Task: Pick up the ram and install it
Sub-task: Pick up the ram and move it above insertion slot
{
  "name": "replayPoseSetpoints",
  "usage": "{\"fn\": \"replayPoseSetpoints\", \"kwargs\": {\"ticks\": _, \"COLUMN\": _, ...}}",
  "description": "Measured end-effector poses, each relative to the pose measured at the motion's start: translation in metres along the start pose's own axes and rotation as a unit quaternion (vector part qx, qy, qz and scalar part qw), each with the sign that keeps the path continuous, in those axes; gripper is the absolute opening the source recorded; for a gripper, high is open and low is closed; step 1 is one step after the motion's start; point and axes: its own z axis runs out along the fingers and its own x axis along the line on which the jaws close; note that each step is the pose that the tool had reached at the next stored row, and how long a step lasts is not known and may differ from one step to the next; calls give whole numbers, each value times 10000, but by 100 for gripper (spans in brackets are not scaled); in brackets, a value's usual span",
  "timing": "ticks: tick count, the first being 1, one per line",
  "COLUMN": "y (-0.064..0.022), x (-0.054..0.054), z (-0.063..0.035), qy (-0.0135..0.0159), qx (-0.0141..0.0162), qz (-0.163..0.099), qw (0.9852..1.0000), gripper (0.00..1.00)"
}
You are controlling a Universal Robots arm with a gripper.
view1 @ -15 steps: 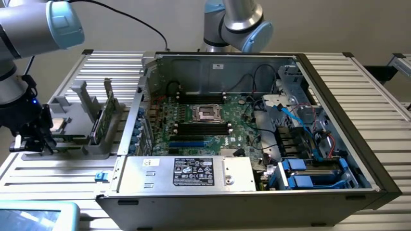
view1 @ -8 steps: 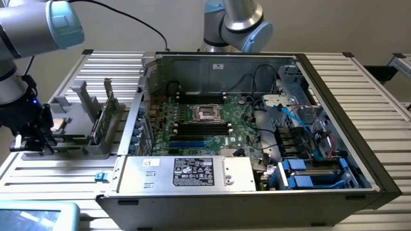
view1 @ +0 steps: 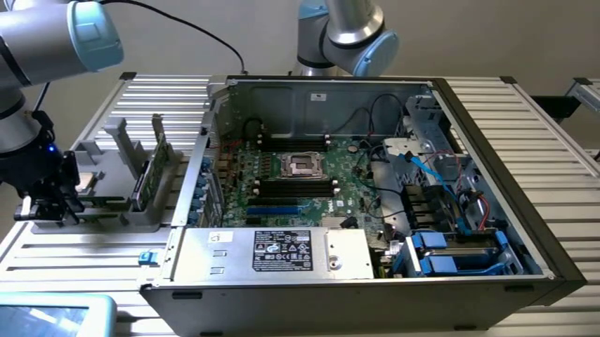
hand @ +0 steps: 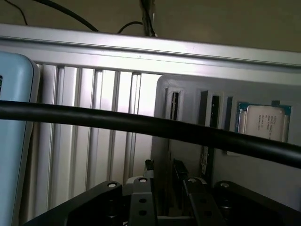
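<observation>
I see an open computer case [view1: 328, 105] on a slatted table [view1: 553, 126], power supply [view1: 281, 250] inside it, grey holder [view1: 120, 144] with a processor [hand: 263, 123] just beside it.

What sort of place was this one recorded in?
Probably a robotics lab workbench for PC assembly: an open computer case on a slatted aluminium table, a grey parts holder beside it.
</observation>
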Motion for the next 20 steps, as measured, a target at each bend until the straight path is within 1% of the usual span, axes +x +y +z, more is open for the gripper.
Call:
{"fn": "replayPoseSetpoints", "kwargs": {"ticks": 5, "y": -4, "x": -26, "z": 53, "qy": -9, "qx": 1, "qz": 53, "qw": 10000, "gripper": 29}}
{"fn": "replayPoseSetpoints", "kwargs": {"ticks": 14, "y": -5, "x": -32, "z": 60, "qy": -46, "qx": 4, "qz": 77, "qw": 10000, "gripper": 29}}
{"fn": "replayPoseSetpoints", "kwargs": {"ticks": 16, "y": -5, "x": -32, "z": 61, "qy": -51, "qx": 4, "qz": 78, "qw": 10000, "gripper": 27}}
{"fn": "replayPoseSetpoints", "kwargs": {"ticks": 17, "y": -5, "x": -33, "z": 61, "qy": -52, "qx": 4, "qz": 79, "qw": 10000, "gripper": 20}}
{"fn": "replayPoseSetpoints", "kwargs": {"ticks": 20, "y": -5, "x": -32, "z": 61, "qy": -55, "qx": 4, "qz": 78, "qw": 10000, "gripper": 20}}
